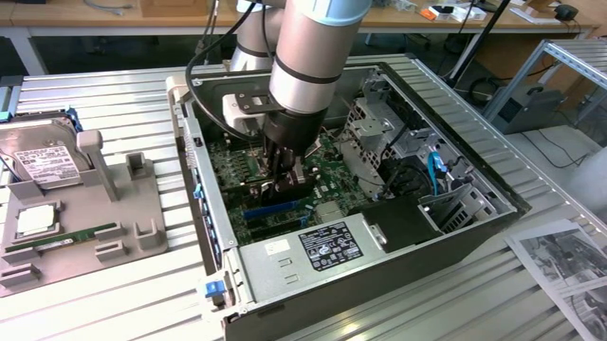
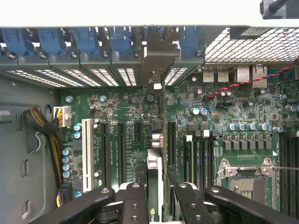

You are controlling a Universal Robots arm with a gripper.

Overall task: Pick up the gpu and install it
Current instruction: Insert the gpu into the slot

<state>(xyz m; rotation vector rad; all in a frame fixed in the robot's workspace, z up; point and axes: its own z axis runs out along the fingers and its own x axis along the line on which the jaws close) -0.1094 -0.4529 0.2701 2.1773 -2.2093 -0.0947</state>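
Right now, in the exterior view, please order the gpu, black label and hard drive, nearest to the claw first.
1. gpu: held in the claw.
2. black label: on the power supply.
3. hard drive: outside the case, exterior view's left.

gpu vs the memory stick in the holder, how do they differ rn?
The gpu is dark, the memory stick green. The gpu stands on edge in the tool's grip inside the computer case; the memory stick sits untouched in the grey holder outside it. Both are thin, long boards.
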